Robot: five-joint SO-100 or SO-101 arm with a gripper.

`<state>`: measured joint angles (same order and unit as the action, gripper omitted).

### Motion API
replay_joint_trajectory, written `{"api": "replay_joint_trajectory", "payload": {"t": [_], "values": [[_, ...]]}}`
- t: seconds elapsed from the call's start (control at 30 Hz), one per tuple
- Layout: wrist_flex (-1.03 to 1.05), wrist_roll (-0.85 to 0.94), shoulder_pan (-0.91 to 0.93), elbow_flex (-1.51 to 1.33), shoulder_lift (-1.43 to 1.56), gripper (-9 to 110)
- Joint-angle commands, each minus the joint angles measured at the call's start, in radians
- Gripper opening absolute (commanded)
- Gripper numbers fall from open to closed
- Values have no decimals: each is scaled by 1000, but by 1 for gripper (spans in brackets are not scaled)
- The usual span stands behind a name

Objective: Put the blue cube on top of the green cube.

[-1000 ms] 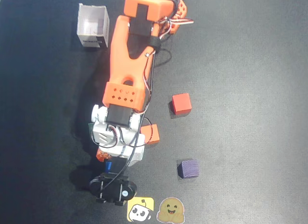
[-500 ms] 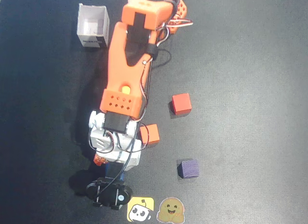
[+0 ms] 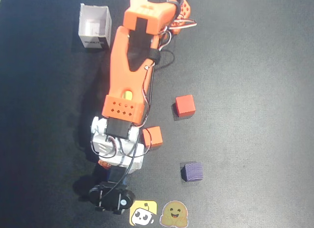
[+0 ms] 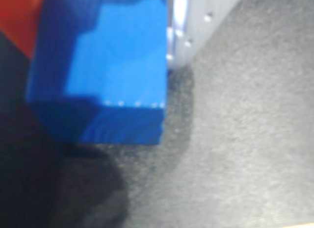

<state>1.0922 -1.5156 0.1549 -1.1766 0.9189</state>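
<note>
1. In the overhead view, the orange arm (image 3: 128,71) reaches down the dark table (image 3: 255,66). Its white wrist and black camera cover most of the gripper, so only a tip of the claw and an edge of the blue cube show here. An orange cube (image 3: 153,137) lies beside the wrist, on the picture's right; a red cube (image 3: 185,105) and a purple cube (image 3: 192,171) lie farther right.

2. In the wrist view, the blue cube (image 4: 115,61) fills the upper left, pressed against a pale finger (image 4: 196,22) on its right, with an orange finger (image 4: 17,17) at its left. The claw is clamped on the cube.
</note>
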Motion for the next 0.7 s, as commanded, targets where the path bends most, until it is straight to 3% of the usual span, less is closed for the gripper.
{"api": "replay_joint_trajectory", "payload": {"t": [0.0, 0.67], "values": [[-14, 0, 12, 66, 12, 8], [130, 14, 25, 87, 155, 8]]}}
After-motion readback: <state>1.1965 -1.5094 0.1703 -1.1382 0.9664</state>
